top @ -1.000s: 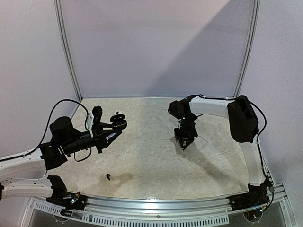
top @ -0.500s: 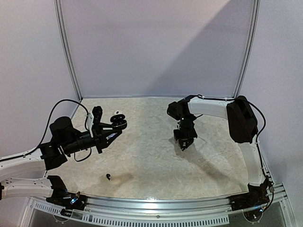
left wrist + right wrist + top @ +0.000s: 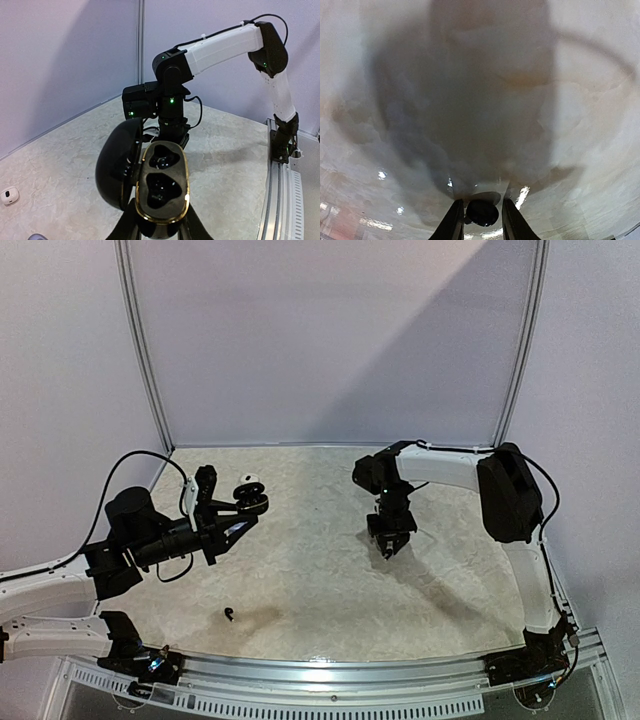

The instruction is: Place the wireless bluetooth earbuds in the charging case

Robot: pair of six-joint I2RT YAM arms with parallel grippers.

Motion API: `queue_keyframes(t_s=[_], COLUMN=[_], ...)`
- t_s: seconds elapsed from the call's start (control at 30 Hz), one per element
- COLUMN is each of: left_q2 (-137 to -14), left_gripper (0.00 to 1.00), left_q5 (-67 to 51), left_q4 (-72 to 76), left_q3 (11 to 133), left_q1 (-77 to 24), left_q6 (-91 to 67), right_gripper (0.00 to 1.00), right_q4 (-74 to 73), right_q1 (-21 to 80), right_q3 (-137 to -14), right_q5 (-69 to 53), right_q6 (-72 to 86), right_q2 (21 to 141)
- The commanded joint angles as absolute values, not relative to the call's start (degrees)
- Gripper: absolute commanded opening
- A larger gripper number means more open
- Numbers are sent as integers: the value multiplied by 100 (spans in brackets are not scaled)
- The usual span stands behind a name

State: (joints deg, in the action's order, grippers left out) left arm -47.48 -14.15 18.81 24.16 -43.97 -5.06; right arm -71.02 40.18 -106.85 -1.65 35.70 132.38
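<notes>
Black, gold-rimmed charging case, lid hinged open, is clamped in the left gripper. Right of the case, the right gripper points down; only its wrist view shows a black earbud between its still-open jaws. On the near side of the case, a loose earbud lies on the table.

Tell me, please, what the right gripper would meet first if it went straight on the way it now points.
The small black earbud between its fingers, then the table close below, though depth is unclear.
</notes>
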Motion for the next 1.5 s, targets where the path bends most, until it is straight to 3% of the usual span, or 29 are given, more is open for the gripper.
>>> queue_keyframes(t_s=[0.0,0.3,0.67,0.9,1.1,1.27,1.47], left_q2=[-4678,-4683,-4723,-4908,-5070,-5129,-5331], left_gripper=[0,0,0,0,0,0,0], left_q5=[-1458,-1455,-1382,-1486,-1609,-1826,-2011], left_q4=[1970,1960,1998,2160,2356,2488,2559], left_q3=[2304,2298,2377,2614,2878,2997,3209], left_q1=[-4307,-4307,-4298,-4272,-4264,-4267,-4271], left_q6=[-442,-433,-348,-331,-124,527,909], right_gripper=[27,22,4,3,2,0,0], right_q4=[-7073,-7054,-6616,-5104,-2864,-1316,-693], right_q1=[4053,4047,4216,4814,5697,6244,6508], right_q3=[-10799,-10830,-11056,-10854,-10022,-9259,-9037], right_q5=[-30,-33,744,1201,1357,1166,755], right_q6=[3551,3512,2554,1423,89,-946,-1166], right_q2=[13514,13518,12955,11369,10010,9298,8987])
